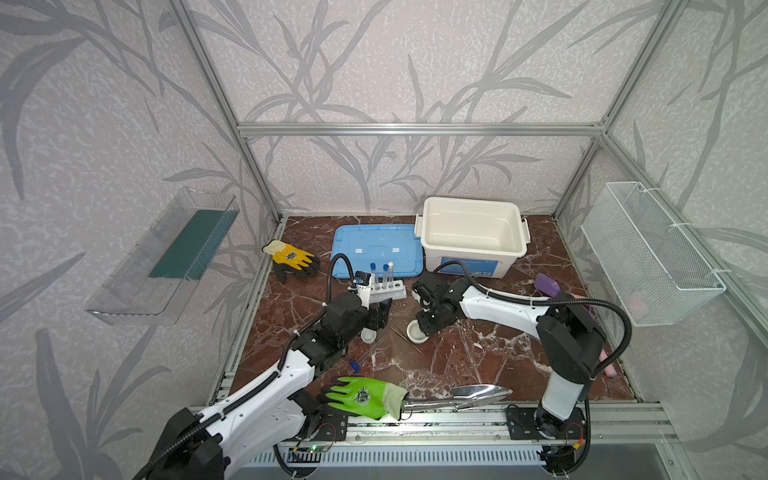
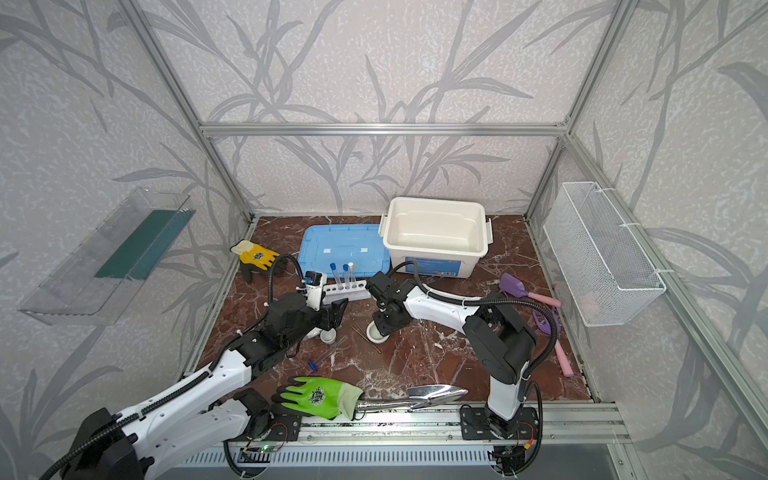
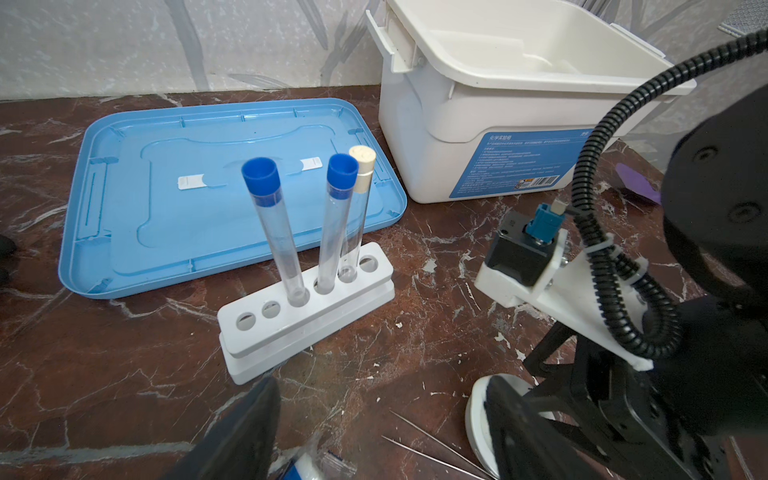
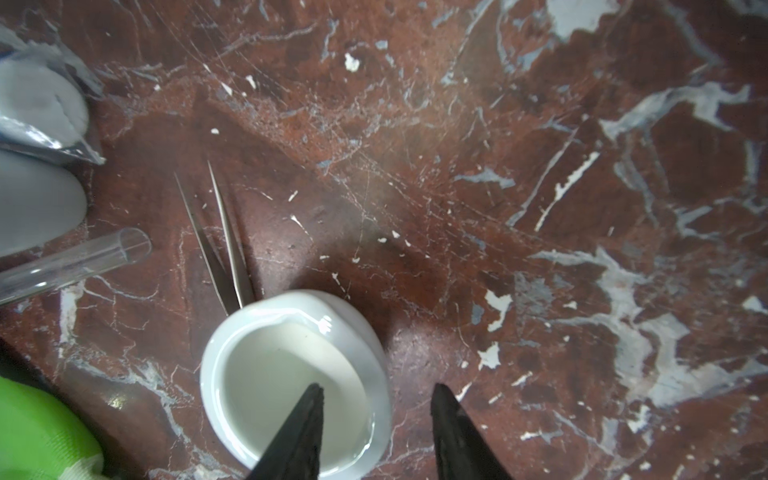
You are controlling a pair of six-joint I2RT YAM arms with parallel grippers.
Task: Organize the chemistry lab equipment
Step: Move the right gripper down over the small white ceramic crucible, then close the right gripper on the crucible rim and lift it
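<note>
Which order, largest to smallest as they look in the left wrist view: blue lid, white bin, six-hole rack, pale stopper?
1. blue lid and white bin: about alike, and the bin runs off the picture, so unranked.
2. six-hole rack.
3. pale stopper.

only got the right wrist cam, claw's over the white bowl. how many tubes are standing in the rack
Observer: Three tubes stand in the white rack, two with blue caps and one with a pale cap.
Operator: ok and where's the bin from my bowl
Observer: The white bin stands open at the back of the table, behind the bowl and a little to its right in both top views.
</note>
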